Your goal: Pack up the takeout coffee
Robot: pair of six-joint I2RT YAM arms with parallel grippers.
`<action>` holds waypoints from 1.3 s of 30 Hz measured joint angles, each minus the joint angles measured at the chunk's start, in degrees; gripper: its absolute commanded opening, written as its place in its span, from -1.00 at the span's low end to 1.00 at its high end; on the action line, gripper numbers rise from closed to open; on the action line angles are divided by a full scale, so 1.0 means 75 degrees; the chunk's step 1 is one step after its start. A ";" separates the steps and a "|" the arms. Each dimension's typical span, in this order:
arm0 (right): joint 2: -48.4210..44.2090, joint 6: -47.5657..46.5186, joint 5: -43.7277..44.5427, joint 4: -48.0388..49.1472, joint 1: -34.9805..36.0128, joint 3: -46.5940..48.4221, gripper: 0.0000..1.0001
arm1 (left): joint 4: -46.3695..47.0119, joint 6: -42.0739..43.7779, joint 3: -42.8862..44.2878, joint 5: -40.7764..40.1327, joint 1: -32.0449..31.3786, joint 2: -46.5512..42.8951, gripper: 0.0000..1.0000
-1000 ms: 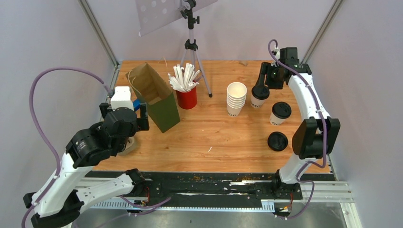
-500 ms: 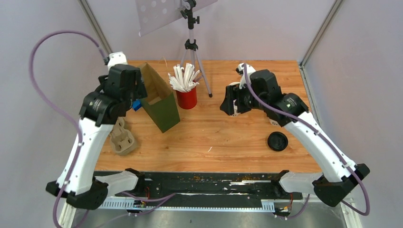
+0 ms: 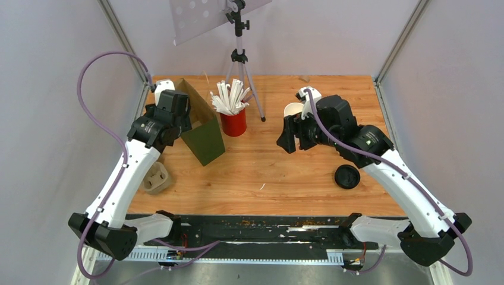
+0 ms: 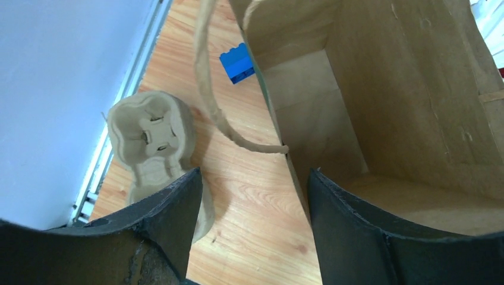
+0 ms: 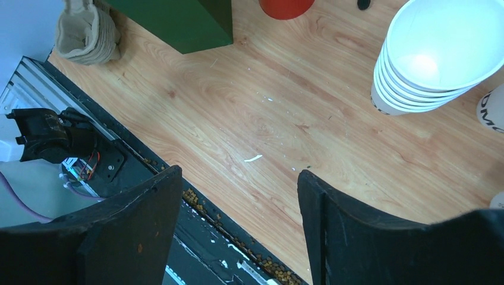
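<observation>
The black lid [image 3: 347, 177] lies flat, axis vertical, near the table's [image 3: 261, 169] right edge. The left gripper [image 4: 254, 178] and right gripper [image 5: 238, 175] each have fingers spread, gripping nothing.

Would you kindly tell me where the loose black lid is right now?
In the top view, the black lid lies on the table's right side, beside the right arm, nearer the bases than the stacked cups.

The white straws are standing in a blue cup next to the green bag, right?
Not quite. The cup holding the white straws is red, not blue. It does stand next to the green bag. The top external view shows this plainly.
</observation>
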 measured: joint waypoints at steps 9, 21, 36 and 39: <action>-0.0303 -0.0274 -0.0172 -0.0230 0.0000 0.0175 0.42 | 0.0079 0.0125 0.0067 0.0632 -0.0003 -0.0070 -0.84; -0.0055 -0.0516 -0.0291 -0.0627 0.0000 0.1364 0.41 | -0.1346 0.0825 0.1227 0.1947 -0.0003 -0.1346 -0.21; -0.0050 0.0044 0.0181 -0.0367 0.0236 0.0565 0.39 | 0.0956 -0.0087 -0.0291 0.0752 -0.0003 -0.0321 0.34; 0.0003 0.0108 0.0338 -0.0385 0.0289 0.0734 0.39 | 0.1145 -0.0035 -0.0175 0.0353 0.0000 0.0262 0.32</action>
